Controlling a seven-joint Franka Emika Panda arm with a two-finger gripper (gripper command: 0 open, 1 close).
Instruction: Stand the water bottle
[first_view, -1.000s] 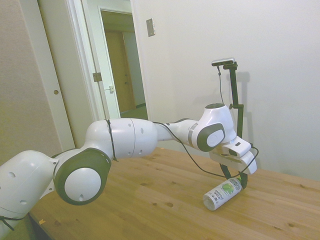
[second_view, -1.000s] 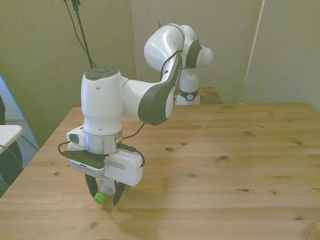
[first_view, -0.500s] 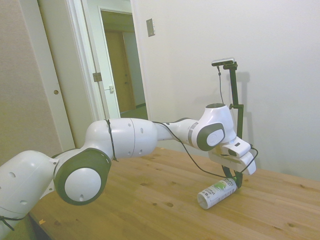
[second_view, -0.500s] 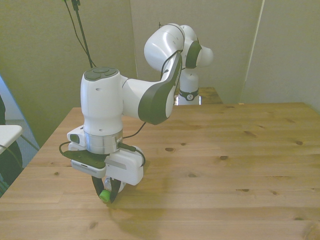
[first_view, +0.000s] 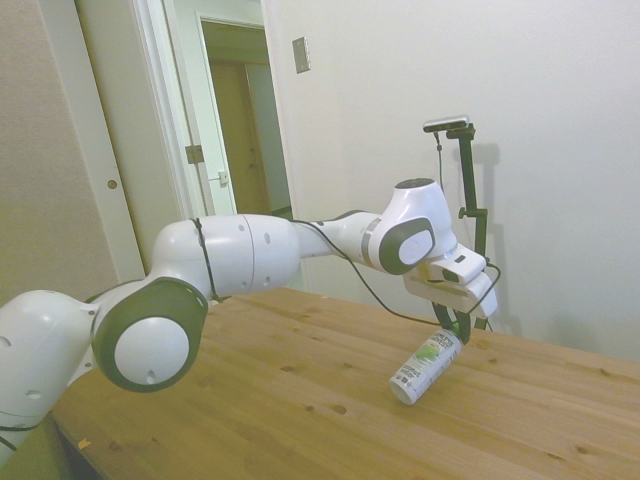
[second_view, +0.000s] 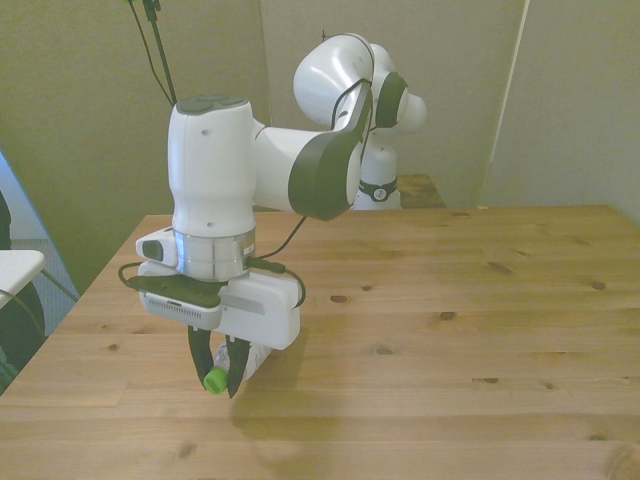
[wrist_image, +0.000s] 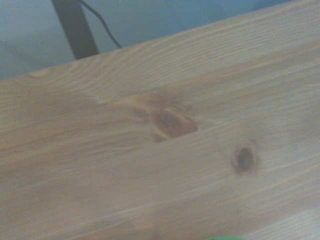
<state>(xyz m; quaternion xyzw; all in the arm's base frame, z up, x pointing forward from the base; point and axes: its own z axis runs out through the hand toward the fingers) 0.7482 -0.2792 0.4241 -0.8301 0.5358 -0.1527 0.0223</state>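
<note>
While our hand (second_view: 214, 368) grips the one water bottle (first_view: 424, 358) by its neck, it now tilts steeper, base on the bench (first_view: 300, 390).

The water bottle (first_view: 424, 356), green cap uppermost, white-labelled, tilts steeply with its base low over the table

Knotty matt wood table (second_view: 480, 300); glossy plastic water bottle (first_view: 423, 361) w/ paper-like label.
</note>
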